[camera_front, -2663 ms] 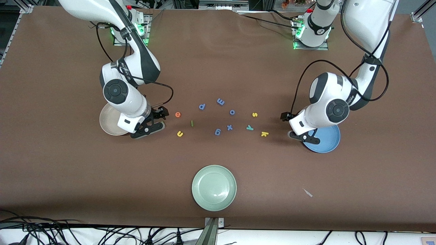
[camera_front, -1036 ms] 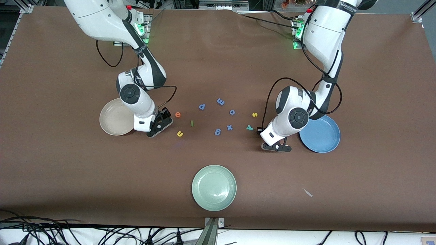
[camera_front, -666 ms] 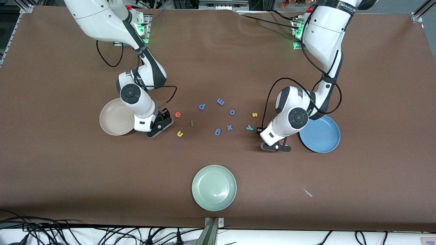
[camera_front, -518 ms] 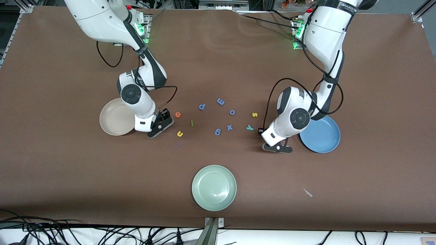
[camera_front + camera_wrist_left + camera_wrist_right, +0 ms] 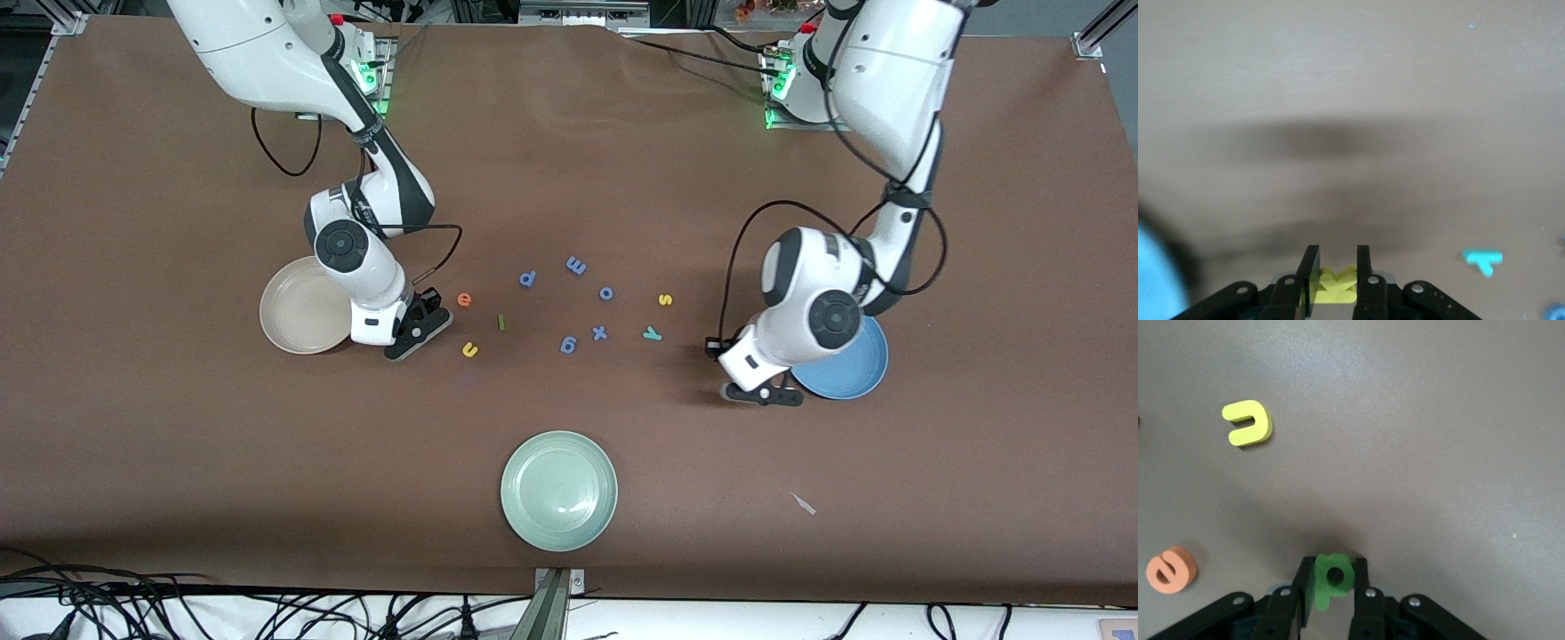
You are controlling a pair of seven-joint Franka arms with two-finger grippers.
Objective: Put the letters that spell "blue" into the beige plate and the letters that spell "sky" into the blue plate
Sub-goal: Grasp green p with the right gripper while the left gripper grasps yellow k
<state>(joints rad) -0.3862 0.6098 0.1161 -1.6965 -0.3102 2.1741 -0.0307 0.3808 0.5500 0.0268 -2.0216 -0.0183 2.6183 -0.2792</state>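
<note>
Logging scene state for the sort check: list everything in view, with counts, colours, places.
beige plate: 1, cream, toward the right arm's end of the table
blue plate: 1, blue, toward the left arm's end, partly under the left arm
green plate: 1, pale green, nearest the front camera
e: 1, orange, on table
l: 1, dark green, on table
u: 1, yellow, on table
s: 1, yellow, on table
y: 1, teal, on table
blue letters: 5, mid-table
b: 1, green, between the right gripper's fingers
k: 1, yellow, between the left gripper's fingers
right gripper: beside the beige plate
left gripper: beside the blue plate
</note>
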